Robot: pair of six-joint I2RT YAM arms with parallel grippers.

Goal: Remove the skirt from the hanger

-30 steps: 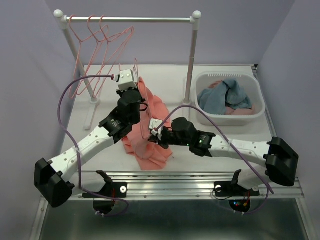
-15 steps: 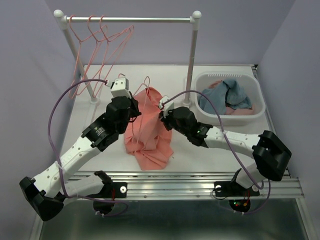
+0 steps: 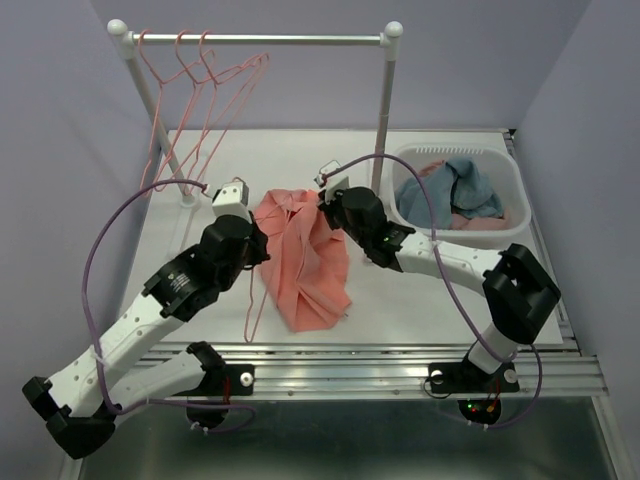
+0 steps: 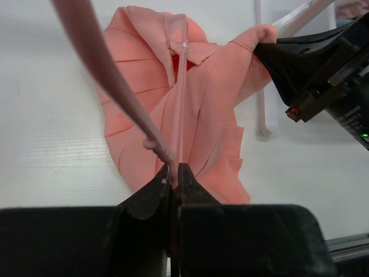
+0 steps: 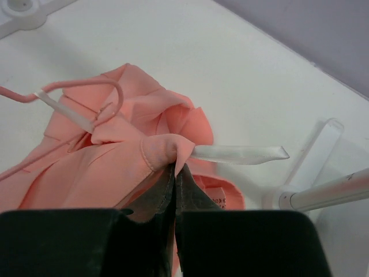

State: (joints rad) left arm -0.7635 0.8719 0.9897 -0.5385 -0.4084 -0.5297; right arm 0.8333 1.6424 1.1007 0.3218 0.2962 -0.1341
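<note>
Leaning forward, left arm (image 3: 185, 280) beside skirt (image 3: 303, 262)

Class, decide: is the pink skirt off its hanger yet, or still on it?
Still on, apparently: the hanger runs into the bunched skirt at its waistband, not apart from it; how firmly caught, cannot tell.

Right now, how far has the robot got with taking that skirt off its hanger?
Done: skirt and hanger are held up over the table. In hand: the left gripper pinches the hanger wire, the right gripper pinches the skirt's edge. Remaining: pulling them apart; the hanger seems caught in a ribbon loop.
</note>
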